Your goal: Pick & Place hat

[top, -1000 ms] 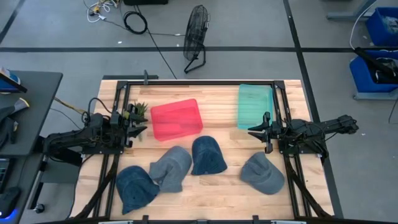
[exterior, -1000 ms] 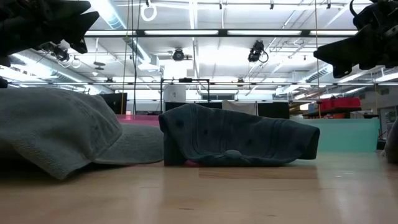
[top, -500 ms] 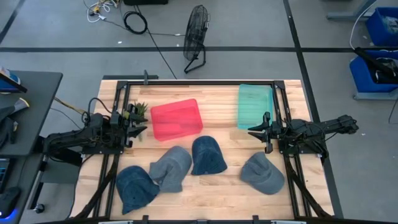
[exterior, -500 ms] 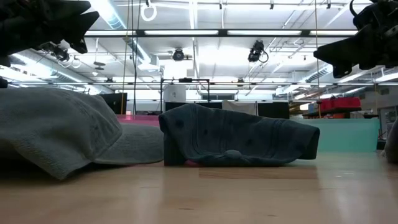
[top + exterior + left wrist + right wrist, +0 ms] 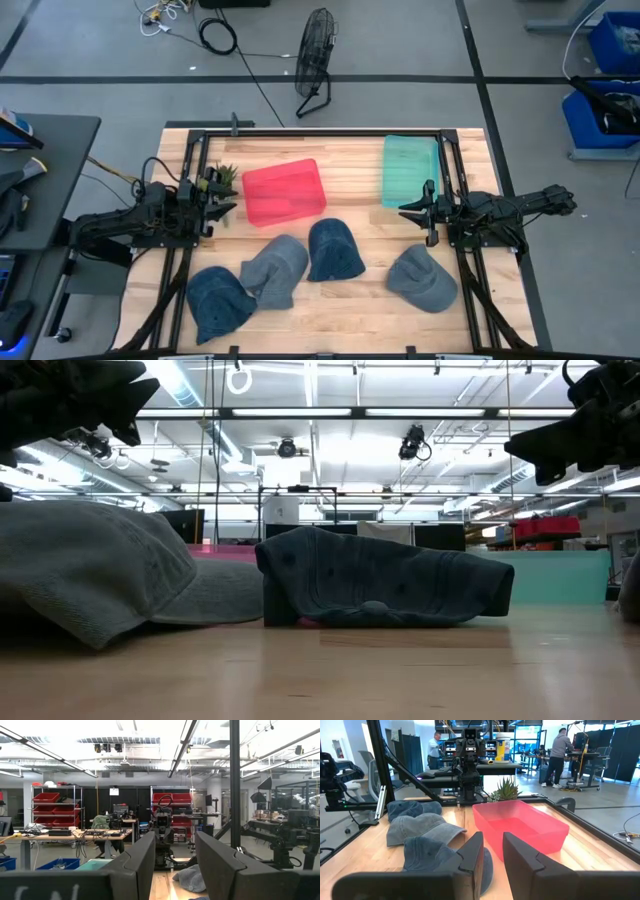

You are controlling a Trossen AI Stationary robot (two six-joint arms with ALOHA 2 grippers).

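Several denim caps lie crown up along the near half of the table: a dark blue cap [image 5: 218,300], a grey-blue cap [image 5: 275,268], a dark blue cap [image 5: 334,250] and a grey cap [image 5: 422,278]. In the low view the grey-blue cap [image 5: 90,570] and the middle dark cap [image 5: 385,585] fill the front. My left gripper [image 5: 228,197] [image 5: 175,845] hovers open at the table's left side, beside the red bin. My right gripper [image 5: 408,210] [image 5: 492,842] hovers at the right side, open by a narrow gap, above and beyond the grey cap.
A red bin [image 5: 284,191] sits on the far middle of the table and a teal bin [image 5: 410,168] on the far right. A small plant [image 5: 224,175] stands by the left gripper. A black frame [image 5: 320,132] rims the table. People work in the room beyond.
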